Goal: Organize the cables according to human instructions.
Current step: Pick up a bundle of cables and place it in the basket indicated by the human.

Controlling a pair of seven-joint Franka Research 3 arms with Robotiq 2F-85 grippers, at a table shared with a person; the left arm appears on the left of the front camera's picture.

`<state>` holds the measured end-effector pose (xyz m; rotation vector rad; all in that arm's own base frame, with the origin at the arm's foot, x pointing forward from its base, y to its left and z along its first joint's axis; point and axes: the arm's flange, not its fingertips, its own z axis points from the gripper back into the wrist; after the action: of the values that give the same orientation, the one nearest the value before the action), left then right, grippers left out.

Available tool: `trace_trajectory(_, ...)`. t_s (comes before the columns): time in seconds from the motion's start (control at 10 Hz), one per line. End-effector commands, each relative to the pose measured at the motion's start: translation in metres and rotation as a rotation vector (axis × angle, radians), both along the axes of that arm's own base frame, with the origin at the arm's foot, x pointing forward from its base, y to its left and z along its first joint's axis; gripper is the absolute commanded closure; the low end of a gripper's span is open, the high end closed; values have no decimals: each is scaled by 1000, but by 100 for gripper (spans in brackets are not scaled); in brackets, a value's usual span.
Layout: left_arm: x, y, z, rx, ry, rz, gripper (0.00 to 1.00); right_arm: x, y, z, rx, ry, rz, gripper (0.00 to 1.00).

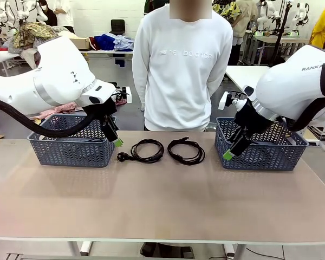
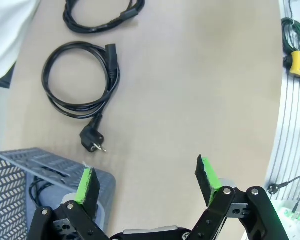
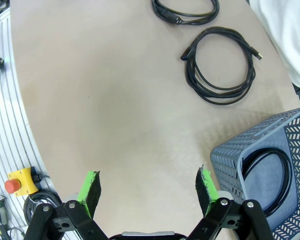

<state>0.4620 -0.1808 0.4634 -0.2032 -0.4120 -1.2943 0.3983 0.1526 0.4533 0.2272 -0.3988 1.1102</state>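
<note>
Left gripper (image 1: 115, 138): jaws wide open, nothing between the pads, hanging over the front right corner of the left basket (image 1: 70, 151). In the left wrist view the same gripper (image 2: 147, 180) is above the basket corner (image 2: 20, 170) and bare surface (image 2: 200, 90).

Right gripper (image 1: 232, 151): also wide open and empty, at the front left corner of the right basket (image 1: 271, 157). In its own wrist view the gripper (image 3: 148, 190) sits over bare surface, with the basket wall (image 3: 230, 160) just beside it.

Two coiled cables lie mid-surface between the baskets, near each other but apart:
- plug cable (image 1: 131, 157) on the left, with its chunky plug pointing at the left basket
- second cable (image 1: 172, 151) on the right, closer to the right basket

A third cable (image 3: 266, 152) is coiled inside the right basket. A bit of black cord (image 2: 36, 187) shows inside the left basket; can't tell more.

A person (image 1: 181, 70) stands at the far edge, behind the two loose cables.
</note>
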Motion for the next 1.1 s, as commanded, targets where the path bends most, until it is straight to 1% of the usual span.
trace_trajectory(0.0,2,1,2,10,3,-1,0,0,-1,1,2,-1,-6,0)
trace_trajectory(1.0,2,1,2,10,3,-1,0,0,-1,1,2,-1,-6,0)
